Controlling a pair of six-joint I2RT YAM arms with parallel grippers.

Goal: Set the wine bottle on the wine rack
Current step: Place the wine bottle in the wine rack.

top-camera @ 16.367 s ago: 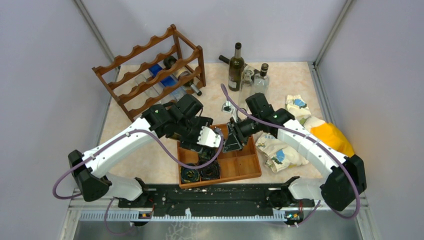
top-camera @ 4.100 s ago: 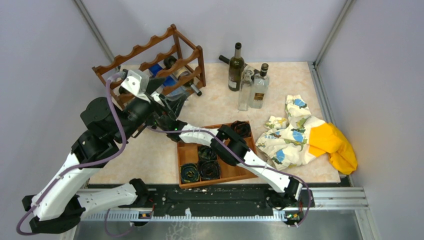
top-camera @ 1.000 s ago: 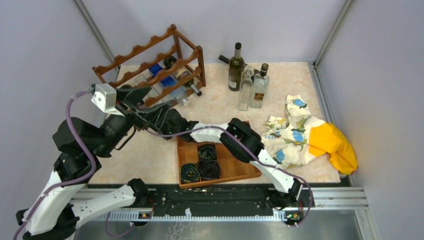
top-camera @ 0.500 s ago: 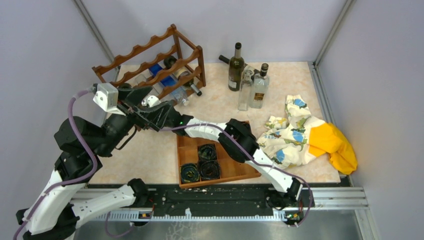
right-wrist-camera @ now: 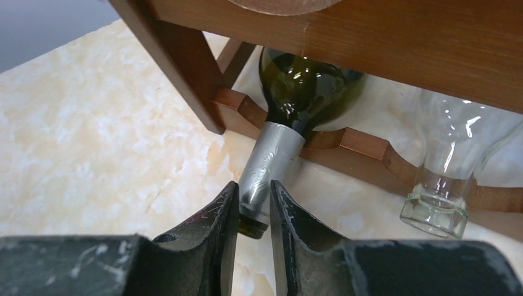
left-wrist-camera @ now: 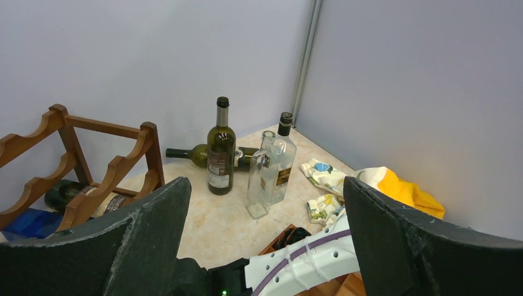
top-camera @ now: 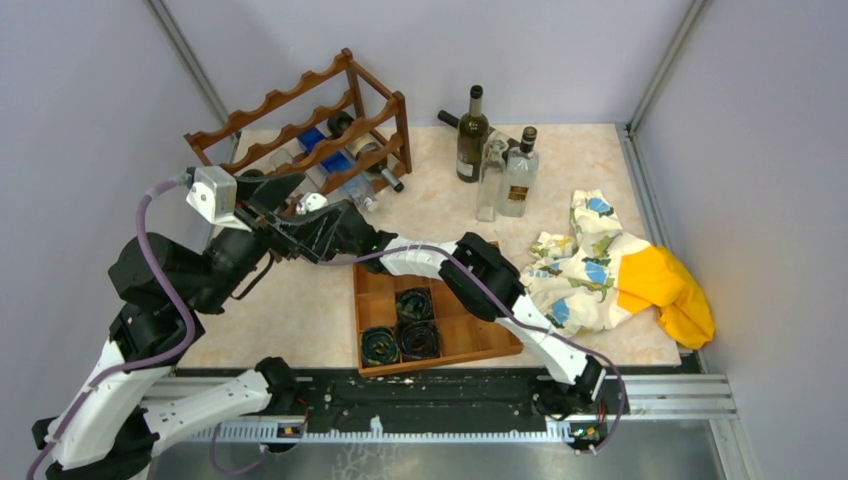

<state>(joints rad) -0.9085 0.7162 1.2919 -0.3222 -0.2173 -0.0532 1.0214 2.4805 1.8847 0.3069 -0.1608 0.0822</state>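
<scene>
Working inside a grey-walled booth, over a marbled beige table [top-camera: 580,160]. Noting the wine rack [right-wrist-camera: 370,31] at the far left: dark reddish wood, scalloped rails. Seeing the right arm stretched across to its lowest tier. Judging placement nearly done, probably needing a clean release and a straight pull-back without dragging the neck. Finding the wine bottle [right-wrist-camera: 302,86] lying in a bottom scallop: dark green glass, silver foil neck poking outward. Flanking the neck's mouth with the right gripper [right-wrist-camera: 251,188], fingers narrowly apart; unable to tell whether pinching. Holding the left gripper [left-wrist-camera: 265,185] aloft, spread wide, empty.
</scene>
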